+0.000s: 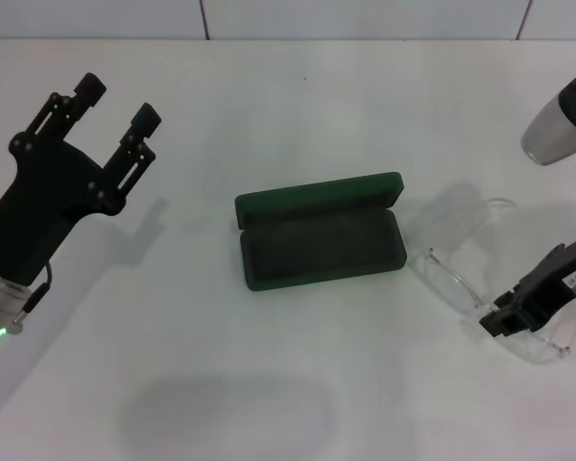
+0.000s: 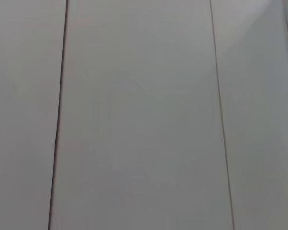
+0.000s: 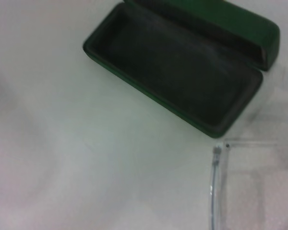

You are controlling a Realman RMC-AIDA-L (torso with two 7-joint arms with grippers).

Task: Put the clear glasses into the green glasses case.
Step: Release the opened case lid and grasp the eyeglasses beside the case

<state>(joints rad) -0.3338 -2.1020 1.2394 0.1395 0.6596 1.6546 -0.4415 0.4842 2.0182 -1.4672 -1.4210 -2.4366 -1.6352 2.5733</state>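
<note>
The green glasses case [image 1: 321, 245] lies open in the middle of the table, its lid [image 1: 319, 196] folded back on the far side and its dark lining empty. The right wrist view shows the case [image 3: 182, 72] open as well. The clear glasses [image 1: 453, 280] rest on the table just right of the case, and one transparent edge of the glasses [image 3: 215, 187] shows in the right wrist view. My right gripper [image 1: 504, 319] is low over the middle of the glasses. My left gripper [image 1: 117, 102] hangs open and empty above the table's left side.
The white table [image 1: 269, 384] runs back to a tiled wall [image 1: 365, 17]. The right arm's grey forearm [image 1: 562, 125] reaches in at the upper right. The left wrist view shows only grey panels [image 2: 139, 115] with dark seams.
</note>
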